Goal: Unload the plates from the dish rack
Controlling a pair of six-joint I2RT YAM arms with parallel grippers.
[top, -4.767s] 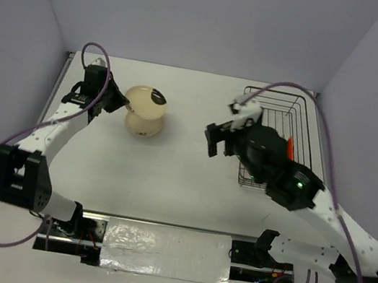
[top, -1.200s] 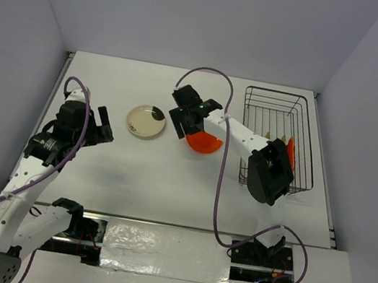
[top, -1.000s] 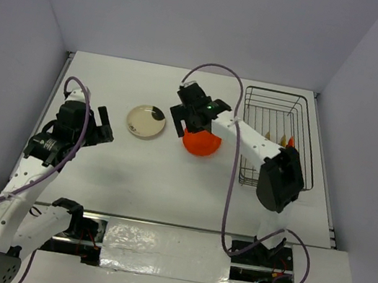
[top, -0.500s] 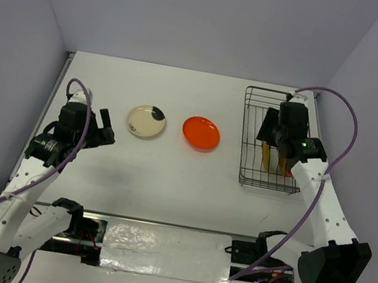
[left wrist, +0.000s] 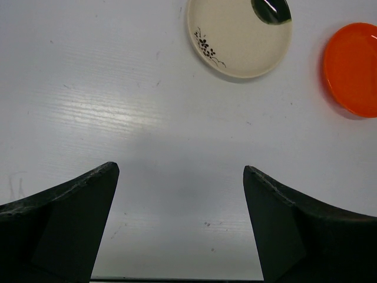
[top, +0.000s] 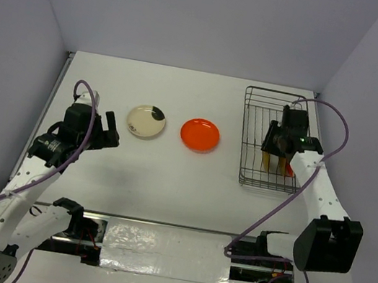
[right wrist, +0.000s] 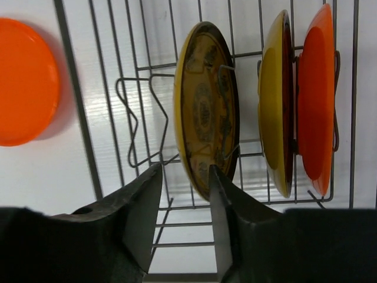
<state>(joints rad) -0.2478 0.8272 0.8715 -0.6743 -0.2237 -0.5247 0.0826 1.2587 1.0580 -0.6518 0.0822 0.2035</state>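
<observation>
While right tool (right wrist: 185, 172) straddles amber plate (right wrist: 203, 106) rim, jaws narrowly apart

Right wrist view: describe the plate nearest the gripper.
Find the wire dish rack at the right of the table. Three plates stand on edge inside. It is the amber patterned plate, set apart from the yellow plate and orange-red plate.

Rack (top: 260, 121) right, three plates (right wrist: 206, 106) inside, two left
</observation>
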